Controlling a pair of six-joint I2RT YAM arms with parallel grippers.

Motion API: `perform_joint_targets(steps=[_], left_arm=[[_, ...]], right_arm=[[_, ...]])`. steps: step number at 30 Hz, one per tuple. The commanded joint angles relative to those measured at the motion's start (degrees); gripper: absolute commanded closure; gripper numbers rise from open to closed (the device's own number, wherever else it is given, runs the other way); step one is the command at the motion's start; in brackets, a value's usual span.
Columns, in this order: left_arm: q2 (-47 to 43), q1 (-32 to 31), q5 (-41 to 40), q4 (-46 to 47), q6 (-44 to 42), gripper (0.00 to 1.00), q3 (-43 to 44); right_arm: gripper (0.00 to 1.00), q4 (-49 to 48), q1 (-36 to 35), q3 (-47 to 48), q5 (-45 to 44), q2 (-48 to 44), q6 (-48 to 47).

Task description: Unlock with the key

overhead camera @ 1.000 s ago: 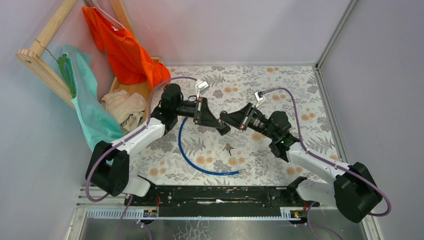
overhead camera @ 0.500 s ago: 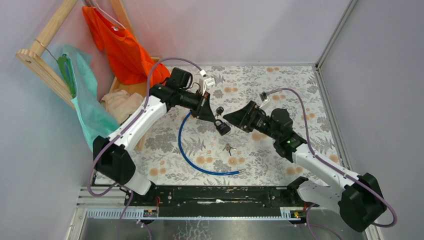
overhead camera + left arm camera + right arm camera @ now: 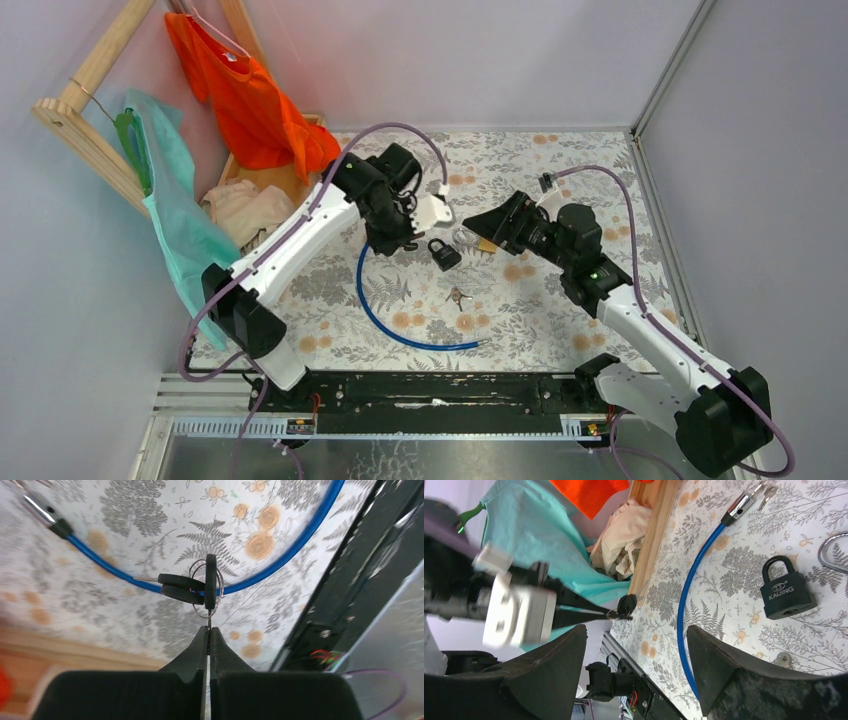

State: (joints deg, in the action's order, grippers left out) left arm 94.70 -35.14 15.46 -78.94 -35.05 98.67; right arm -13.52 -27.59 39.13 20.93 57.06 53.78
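My left gripper (image 3: 208, 630) is shut on the short silver blade of the key (image 3: 211, 580). Its black head sticks out past the fingertips, with two more black-headed keys (image 3: 181, 587) hanging from the same wire ring. The right wrist view shows the left gripper (image 3: 606, 614) with the key (image 3: 626, 603) held in the air above the table. The black padlock (image 3: 785, 591) lies flat on the table (image 3: 443, 252), shackle closed, with nothing touching it. My right gripper (image 3: 636, 645) is open and empty, hovering just right of the padlock (image 3: 492, 222).
A blue cable (image 3: 385, 320) curves across the flowered table; its chrome end (image 3: 741, 502) lies by small silver keys (image 3: 766, 490). More silver keys (image 3: 458, 296) lie below the padlock. A silver shackle (image 3: 831, 555) shows at the right. Clothes and a wooden rack (image 3: 250, 190) stand at the left.
The right gripper opened and drew back to the right. The left arm swung down and turned, carrying the key away from the padlock, which now lies on the table.
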Motion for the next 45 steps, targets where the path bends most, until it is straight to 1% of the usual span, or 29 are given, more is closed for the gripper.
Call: perform_joint_targets(steps=[1, 2, 5, 7, 8, 9, 10, 12, 14, 15, 17, 19, 21, 23, 25, 26, 28, 33, 37, 40, 45], left_arm=[[-3.6, -6.8, -14.2, -2.2, -12.5, 1.00, 5.5], [-4.7, -8.9, -16.2, -0.6, -14.1, 1.00, 5.5], [-9.4, -17.2, -29.3, 6.8, -21.7, 1.00, 1.4], [-14.3, -22.7, -38.2, 13.9, -30.8, 1.00, -4.3], [-16.6, -25.8, -41.4, 18.3, -36.1, 1.00, -7.5], [-19.2, -27.4, -43.4, 23.9, -44.6, 1.00, -10.6], [-22.0, -28.8, -44.7, 28.9, -51.2, 1.00, -15.6], [-27.8, -30.2, -44.5, 40.1, -68.2, 1.00, -23.2], [-33.4, -30.2, -40.0, 53.3, -83.9, 1.00, -31.2], [-37.3, -30.2, -33.6, 68.4, -96.8, 1.00, -39.4], [-38.6, -30.0, -30.0, 79.1, -103.7, 1.00, -44.5], [-39.1, -29.0, -27.6, 86.5, -106.8, 1.00, -48.0], [-39.5, -27.5, -25.0, 90.0, -108.6, 1.00, -49.9], [-39.4, -26.5, -24.0, 92.5, -109.4, 1.00, -50.7], [-39.2, -26.0, -24.1, 93.0, -109.8, 1.00, -50.8], [-39.1, -25.7, -24.0, 93.1, -109.9, 1.00, -50.8], [-39.2, -25.5, -23.8, 93.2, -110.0, 1.00, -50.9], [-39.1, -25.4, -23.2, 93.7, -110.9, 1.00, -50.9], [-39.7, -25.0, -18.8, 94.9, -111.7, 1.00, -50.8], [-40.3, -25.0, -15.7, 95.9, -112.2, 1.00, -51.2], [-41.4, -25.0, -14.8, 96.2, -111.5, 1.00, -52.3]], right_arm=[[0.22, -4.6, 3.0, 2.2, 3.5, -1.7, 0.6], [0.23, -4.9, 3.8, 2.5, 4.3, -1.7, 0.9], [0.24, -6.3, 6.2, 3.2, 6.9, -1.5, 1.9], [0.23, -6.4, 7.6, 4.1, 8.1, -1.3, 2.2], [0.23, -6.6, 8.3, 4.6, 8.6, -1.3, 2.4], [0.23, -6.6, 8.8, 5.0, 9.0, -1.1, 2.4], [0.23, -6.6, 9.2, 5.6, 9.2, -1.1, 2.4], [0.22, -7.4, 9.6, 6.3, 9.2, -1.1, 2.2], [0.21, -8.8, 9.6, 6.7, 9.6, -0.9, 2.2], [0.19, -10.9, 9.6, 6.7, 10.5, -0.8, 2.2], [0.19, -12.5, 9.7, 6.7, 11.8, -0.5, 2.4], [0.18, -14.1, 9.6, 6.6, 14.5, 0.0, 3.5], [0.18, -15.6, 9.5, 6.9, 17.3, 1.0, 4.9], [0.20, -17.2, 9.5, 7.2, 19.9, 2.1, 6.2], [0.24, -19.8, 9.3, 7.4, 23.0, 3.1, 7.6], [0.24, -21.3, 9.1, 7.3, 24.4, 3.5, 8.3], [0.24, -21.1, 8.0, 7.9, 26.2, 4.2, 7.9], [0.25, -22.5, 4.2, 8.0, 27.8, 3.2, 4.8], [0.24, -23.1, 3.8, 8.3, 27.5, 2.2, 4.2], [0.26, -25.6, 3.8, 8.5, 28.8, 2.0, 5.1], [0.32, -31.2, 3.8, 8.0, 30.9, 1.6, 6.8]])
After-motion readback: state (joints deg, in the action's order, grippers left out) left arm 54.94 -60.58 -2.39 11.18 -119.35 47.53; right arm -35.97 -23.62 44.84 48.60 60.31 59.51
